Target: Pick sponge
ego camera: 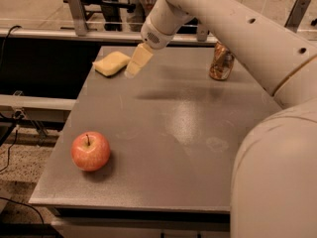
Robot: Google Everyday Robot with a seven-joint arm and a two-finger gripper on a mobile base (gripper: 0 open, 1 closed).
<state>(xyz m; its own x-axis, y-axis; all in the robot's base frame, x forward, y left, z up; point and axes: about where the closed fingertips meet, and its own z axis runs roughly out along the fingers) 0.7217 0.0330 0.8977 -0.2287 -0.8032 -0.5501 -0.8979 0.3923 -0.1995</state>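
The sponge (112, 63) is a pale yellow soft pad lying flat near the far left corner of the grey table (168, 133). My gripper (134, 67), with pale yellow blocky fingers on a white arm, hangs just to the right of the sponge and slightly above the table. It holds nothing.
A red apple (90, 150) sits near the front left of the table. A brown soda can (221, 61) stands at the far right. My white arm crosses the upper right of the view. A railing and a person's legs stand beyond the far edge.
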